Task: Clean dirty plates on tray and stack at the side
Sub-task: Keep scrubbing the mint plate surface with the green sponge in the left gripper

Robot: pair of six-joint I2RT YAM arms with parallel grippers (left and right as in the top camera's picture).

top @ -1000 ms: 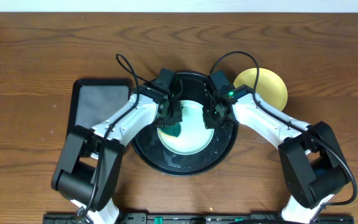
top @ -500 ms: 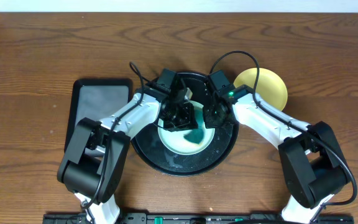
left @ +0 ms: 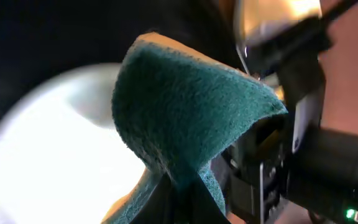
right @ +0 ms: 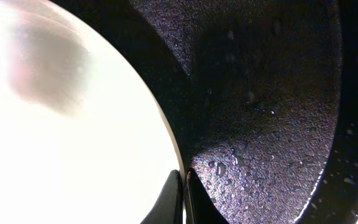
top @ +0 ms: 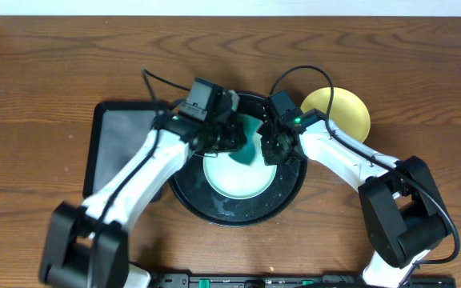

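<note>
Overhead, left gripper (top: 239, 144) clamps sponge (top: 250, 150), right gripper (top: 270, 152) plate (top: 230, 181)

A teal sponge (left: 185, 118), mint plate (top: 234, 182), yellow plate (top: 346, 112), black tray (top: 214, 213), brown wood-grain table (top: 54, 64).

**Teal sponge** (top: 250, 146): pinched in the left tool (top: 230, 138). Moved from the left part of the aqua plate (top: 232, 180), across its middle, to its upper right edge, now just beside the right tool (top: 272, 149).
**Left tool:** moved up and right with the sponge.
**Left arm:** elbow swung out and down-left, and the forearm now crosses the lower right corner of the rectangular tray (top: 112, 136).
</note>
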